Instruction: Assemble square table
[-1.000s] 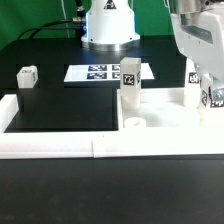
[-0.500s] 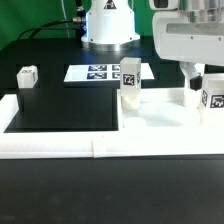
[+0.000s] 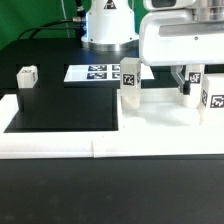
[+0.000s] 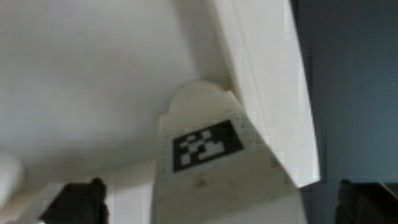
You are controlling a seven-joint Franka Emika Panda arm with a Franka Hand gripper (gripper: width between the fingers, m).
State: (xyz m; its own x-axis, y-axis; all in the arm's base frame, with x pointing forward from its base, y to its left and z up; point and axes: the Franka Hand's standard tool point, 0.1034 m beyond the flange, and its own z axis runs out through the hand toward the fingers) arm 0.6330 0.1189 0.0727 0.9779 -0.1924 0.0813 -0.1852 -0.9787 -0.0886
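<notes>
The square table's white plate (image 3: pixel 160 118) lies flat at the exterior view's right. One white tagged leg (image 3: pixel 130 82) stands upright on its far-left corner. A second tagged leg (image 3: pixel 211 97) stands at the plate's right corner. My gripper (image 3: pixel 195 92) hangs over that second leg, open, with a dark finger (image 3: pixel 184 88) beside it. In the wrist view the tagged leg (image 4: pixel 208 147) sits between my gripper's (image 4: pixel 222 205) two dark fingertips (image 4: pixel 80 203), with a gap on each side. A third small leg (image 3: pixel 27 77) lies apart on the black table at the left.
The marker board (image 3: pixel 98 72) lies behind the plate, in front of the robot base (image 3: pixel 108 25). Long white border rails (image 3: pixel 60 142) run along the front and the left of the black work area. In the wrist view a rail (image 4: pixel 267 80) runs past the leg.
The jaws have spread wide and let go of the right-hand leg, which stays upright. The gripper body has turned in place.
</notes>
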